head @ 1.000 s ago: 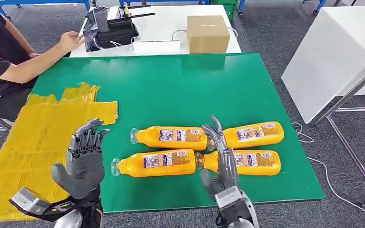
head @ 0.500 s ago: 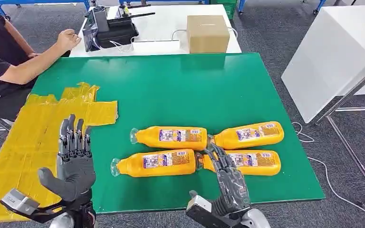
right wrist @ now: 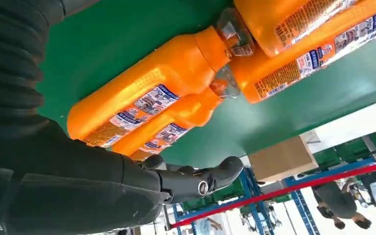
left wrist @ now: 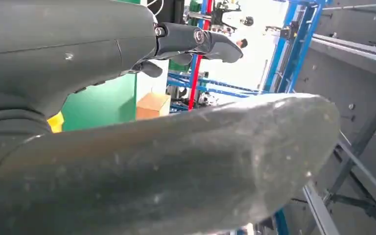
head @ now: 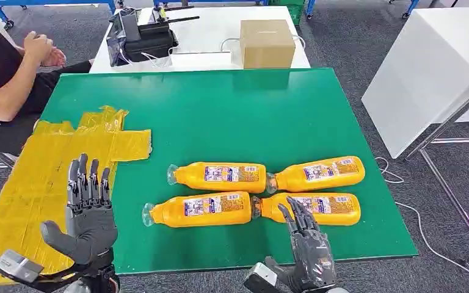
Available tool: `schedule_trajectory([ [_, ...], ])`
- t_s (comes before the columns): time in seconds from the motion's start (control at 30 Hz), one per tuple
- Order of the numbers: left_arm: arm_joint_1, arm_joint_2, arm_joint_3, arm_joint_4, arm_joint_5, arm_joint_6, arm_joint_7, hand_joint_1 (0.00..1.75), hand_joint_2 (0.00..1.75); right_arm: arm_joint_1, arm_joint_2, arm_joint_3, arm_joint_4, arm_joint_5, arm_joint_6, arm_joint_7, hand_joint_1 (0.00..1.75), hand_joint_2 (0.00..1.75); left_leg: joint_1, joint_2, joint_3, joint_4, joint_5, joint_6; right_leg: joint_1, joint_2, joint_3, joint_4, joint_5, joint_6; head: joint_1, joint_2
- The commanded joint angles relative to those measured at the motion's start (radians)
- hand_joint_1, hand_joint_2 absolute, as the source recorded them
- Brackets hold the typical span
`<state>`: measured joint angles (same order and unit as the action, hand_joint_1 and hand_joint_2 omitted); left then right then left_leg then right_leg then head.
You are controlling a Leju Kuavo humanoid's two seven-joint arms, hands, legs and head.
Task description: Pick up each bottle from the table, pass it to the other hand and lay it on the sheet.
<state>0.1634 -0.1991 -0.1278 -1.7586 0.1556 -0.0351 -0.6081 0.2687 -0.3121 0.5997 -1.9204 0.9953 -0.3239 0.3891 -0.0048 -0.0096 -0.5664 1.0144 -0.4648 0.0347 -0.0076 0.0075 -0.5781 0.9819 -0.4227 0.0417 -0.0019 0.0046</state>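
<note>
Several orange bottles lie on their sides on the green table point(head: 232, 110), in two rows. The nearest ones are the front left bottle point(head: 201, 209) and the front right bottle point(head: 330, 208). Behind them lie the back left bottle point(head: 218, 176) and the back right bottle point(head: 321, 173). The yellow sheet point(head: 36, 177) covers the table's left side. My left hand point(head: 88, 213) is raised over the sheet's near right edge, fingers straight and apart, holding nothing. My right hand point(head: 308, 250) hovers at the front edge just before the front right bottle, fingers spread and empty. The right wrist view shows the bottles point(right wrist: 147, 95) beyond my right hand's fingers point(right wrist: 196, 181).
A person point(head: 3, 85) sits at the far left with hands together. Behind the green table, a white table carries a cardboard box point(head: 267, 43) and black equipment point(head: 143, 36). A white block point(head: 427, 67) and a metal frame stand to the right.
My right hand has drawn back from between the bottles toward the table's front edge. My left hand has shifted left and straightened its fingers. The person's hand has pulled away from the black equipment.
</note>
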Motion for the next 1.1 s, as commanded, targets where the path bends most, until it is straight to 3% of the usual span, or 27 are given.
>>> schedule_trajectory([
  [0.03,-0.005,-0.008,0.031,0.013,0.003,-0.004,0.008,0.00,0.00,0.003,-0.019,0.016,0.000,-0.002,-0.004,0.018,0.00,1.75,0.001,0.001,0.002,-0.001,-0.001,-0.001,0.001,0.000,0.002,-0.001,0.000,-0.001,0.000,0.000],
  [0.2,0.018,-0.021,0.054,-0.020,0.013,-0.017,0.024,0.00,0.00,0.047,-0.017,-0.085,0.005,0.022,-0.011,0.102,0.00,1.75,0.001,0.001,0.003,-0.001,-0.001,-0.002,0.001,0.000,0.003,-0.001,-0.001,-0.001,0.000,0.000],
  [0.33,0.010,-0.023,0.055,-0.012,0.027,-0.029,0.034,0.00,0.00,0.048,0.002,-0.173,0.056,-0.054,-0.006,0.038,0.00,1.75,0.001,0.000,0.003,-0.001,-0.001,-0.002,0.001,-0.001,0.004,-0.002,-0.001,-0.001,0.000,0.000],
  [0.57,-0.019,-0.020,0.045,0.018,0.044,-0.035,0.052,0.00,0.00,-0.052,0.074,-0.274,0.181,-0.015,0.089,-0.070,0.00,1.75,0.001,0.002,0.004,-0.002,0.000,-0.002,0.001,0.001,0.004,-0.003,0.001,-0.001,0.000,0.000],
  [1.1,-0.056,-0.024,0.054,0.048,0.079,-0.034,0.076,0.00,0.00,-0.205,0.074,-0.269,0.310,0.074,0.239,-0.092,0.00,1.75,0.001,0.002,0.003,-0.001,0.000,-0.001,0.001,0.001,0.003,-0.002,0.001,-0.001,0.000,0.000],
])
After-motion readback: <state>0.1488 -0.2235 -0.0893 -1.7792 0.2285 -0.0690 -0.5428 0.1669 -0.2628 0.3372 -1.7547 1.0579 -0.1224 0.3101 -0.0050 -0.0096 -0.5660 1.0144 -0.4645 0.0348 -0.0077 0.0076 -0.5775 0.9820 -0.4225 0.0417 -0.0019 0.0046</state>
